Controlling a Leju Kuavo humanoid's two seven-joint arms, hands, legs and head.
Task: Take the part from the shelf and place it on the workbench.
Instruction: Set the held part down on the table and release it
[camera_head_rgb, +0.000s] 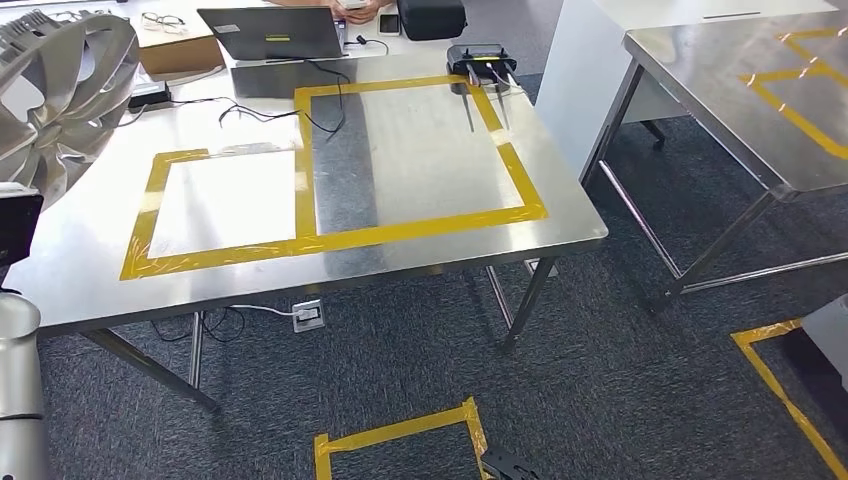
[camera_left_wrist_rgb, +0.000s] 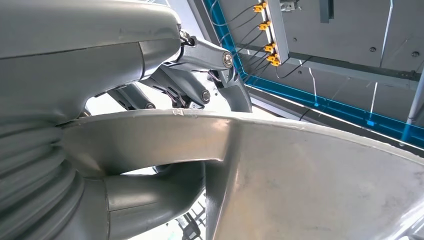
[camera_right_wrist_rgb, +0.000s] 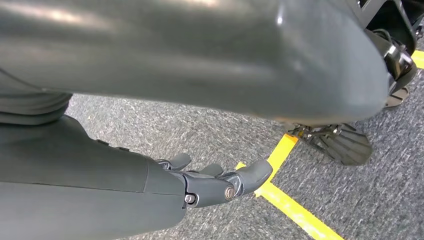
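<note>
The robot's left hand grips a ribbed silver metal part, fingers wrapped over its rim, raised at the near left of the steel surface, seemingly for placing, while the right hand hangs empty, fingers loosely apart.

The left hand has a smooth grey shell, ribbed grey cover and grey linked fingers (silver screws at pivots); the right hand looks alike, apparently.
</note>
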